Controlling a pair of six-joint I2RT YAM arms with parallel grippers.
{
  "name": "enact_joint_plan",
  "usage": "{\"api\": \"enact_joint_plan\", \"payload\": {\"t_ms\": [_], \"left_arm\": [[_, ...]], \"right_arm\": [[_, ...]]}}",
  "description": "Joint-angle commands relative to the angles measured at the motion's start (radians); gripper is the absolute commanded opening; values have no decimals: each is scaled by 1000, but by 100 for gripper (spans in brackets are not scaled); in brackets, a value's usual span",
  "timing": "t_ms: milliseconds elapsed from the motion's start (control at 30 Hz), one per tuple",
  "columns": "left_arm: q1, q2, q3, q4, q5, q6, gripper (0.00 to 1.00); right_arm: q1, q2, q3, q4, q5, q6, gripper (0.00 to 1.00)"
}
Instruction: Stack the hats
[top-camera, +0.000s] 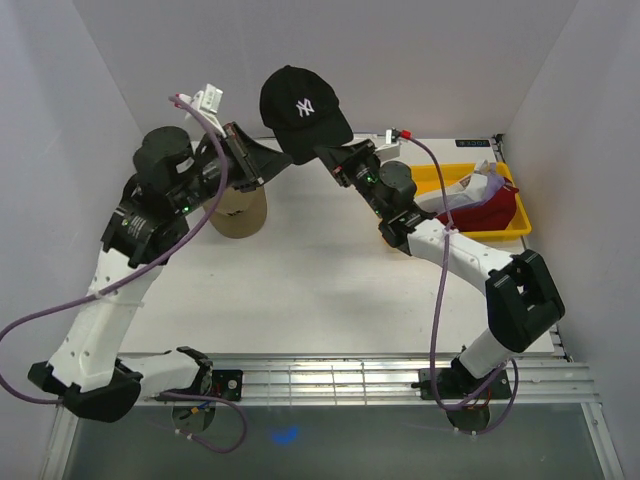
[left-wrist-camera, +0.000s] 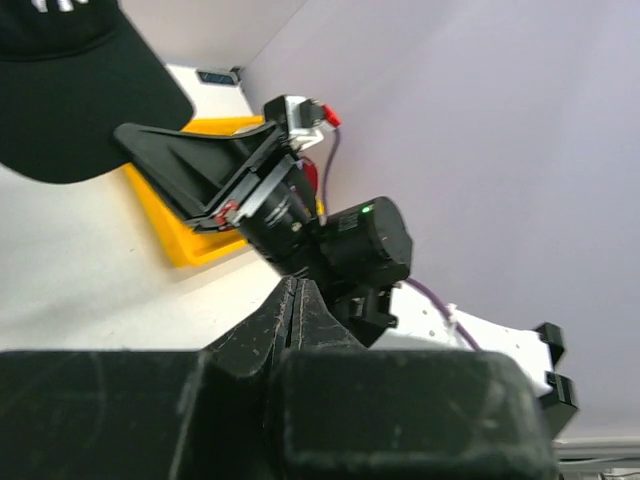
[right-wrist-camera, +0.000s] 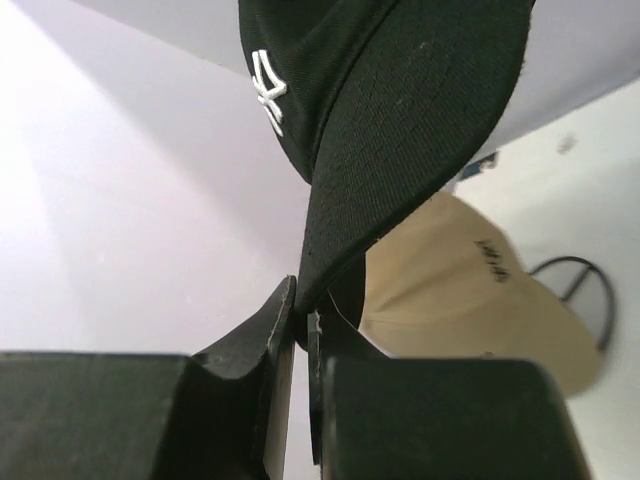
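Note:
A black hat with a white NY logo (top-camera: 300, 108) hangs in the air above the back of the table. My right gripper (top-camera: 323, 153) is shut on the edge of its brim (right-wrist-camera: 400, 130); in the right wrist view the fingertips (right-wrist-camera: 282, 310) pinch the fabric. My left gripper (top-camera: 283, 159) is just left of that hat, shut with nothing between its fingers (left-wrist-camera: 293, 300). A tan hat (top-camera: 240, 210) lies on the table below the left gripper and shows behind the black brim in the right wrist view (right-wrist-camera: 470, 290).
A yellow tray (top-camera: 512, 228) stands at the back right, holding a red hat (top-camera: 482, 216) and a white hat (top-camera: 487, 184). The tray's corner (left-wrist-camera: 185, 245) shows behind the right gripper. White walls close in the back and both sides.

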Motion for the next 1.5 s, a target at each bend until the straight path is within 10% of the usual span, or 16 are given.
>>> {"api": "enact_joint_plan", "payload": {"t_ms": [0,667,1467], "left_arm": [[2,-78,83,-114,2,-6,0],[1,-197,287,-323,118,-69,0],[2,-236,193,-312,141,-62,0]], "right_arm": [[130,9,139,-11,197,-63,8],[531,460,647,37,702,-283,8],[611,549,594,18,780,-184,8]]}}
